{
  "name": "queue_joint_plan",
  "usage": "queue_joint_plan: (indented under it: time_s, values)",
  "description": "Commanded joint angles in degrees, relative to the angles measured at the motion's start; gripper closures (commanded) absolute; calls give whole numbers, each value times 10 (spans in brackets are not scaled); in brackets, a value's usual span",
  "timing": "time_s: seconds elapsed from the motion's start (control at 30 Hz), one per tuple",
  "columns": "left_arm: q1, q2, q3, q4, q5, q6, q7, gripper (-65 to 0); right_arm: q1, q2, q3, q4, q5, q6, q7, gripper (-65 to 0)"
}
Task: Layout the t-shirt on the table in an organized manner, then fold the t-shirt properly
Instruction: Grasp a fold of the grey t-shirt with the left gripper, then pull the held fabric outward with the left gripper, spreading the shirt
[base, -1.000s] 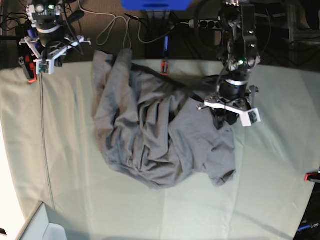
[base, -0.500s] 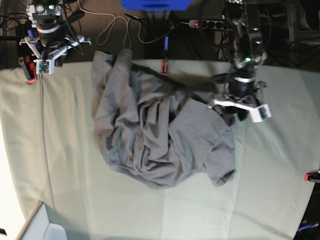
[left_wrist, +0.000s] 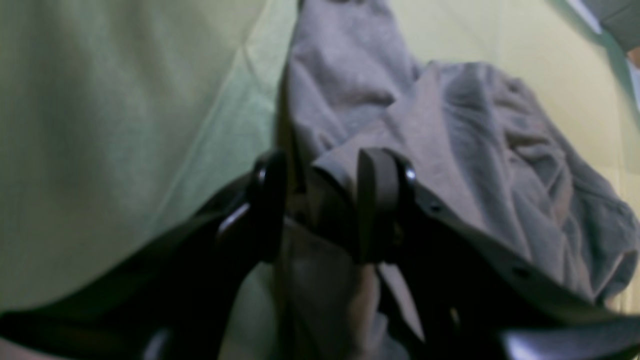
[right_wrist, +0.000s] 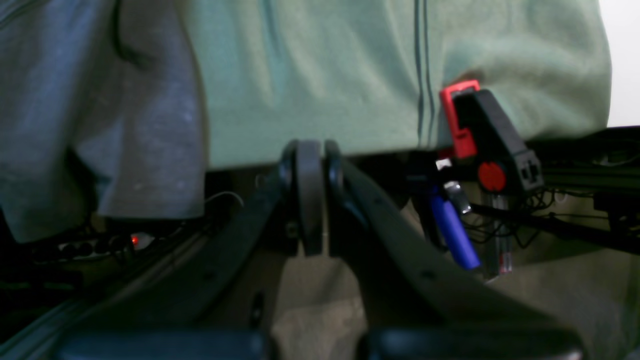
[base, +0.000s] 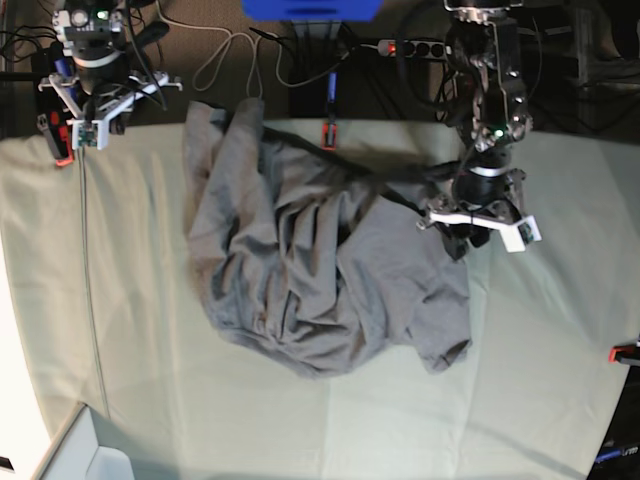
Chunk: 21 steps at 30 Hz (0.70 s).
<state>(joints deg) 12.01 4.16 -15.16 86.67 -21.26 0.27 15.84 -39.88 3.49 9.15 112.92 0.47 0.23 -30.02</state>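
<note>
The dark grey t-shirt (base: 310, 270) lies crumpled in a heap on the table (base: 150, 350), one part hanging over the far edge. My left gripper (base: 462, 238) is at the shirt's upper right edge, pointing down. In the left wrist view the left gripper (left_wrist: 325, 205) is part open over a raised fold of the t-shirt (left_wrist: 450, 150), with cloth visible through the gap between its fingers (left_wrist: 380, 210). My right gripper (base: 85, 130) hovers at the far left corner, away from the shirt. Seen from its own wrist, the right gripper (right_wrist: 310, 200) is shut with nothing in it, beyond the table edge (right_wrist: 350, 100).
Red clamps (base: 328, 133) (base: 625, 352) (right_wrist: 462, 120) grip the table's edges. Cables and a power strip (base: 410, 47) lie on the floor behind the table. A white box (base: 90, 450) sits at the front left corner.
My left gripper swung to the right along the shirt's edge, then came back a little to the left and down, still part open. The shirt heap barely shifted. The right arm stayed put.
</note>
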Motion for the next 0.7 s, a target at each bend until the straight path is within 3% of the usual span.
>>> queue_joint_plan:
  time_s: [0.0, 0.17, 0.23, 0.33, 0.67]
  values:
    - [-8, 2, 1, 8, -3, -3, -15, -235, -3, 8, 2, 10, 0, 2, 11, 0]
    - [-8, 3, 1, 4, -3, -3, -15, -223, -3, 10, 2, 10, 0, 2, 11, 0]
    - [-8, 4, 1, 4, -3, -3, -15, -160, -3, 10, 2, 10, 0, 2, 11, 0]
    - [-8, 4, 1, 4, -4, -3, -15, 0, -3, 10, 2, 10, 0, 2, 11, 0]
    - [-8, 4, 2, 39, -4, -3, -15, -2, -3, 11, 2, 10, 0, 2, 11, 0]
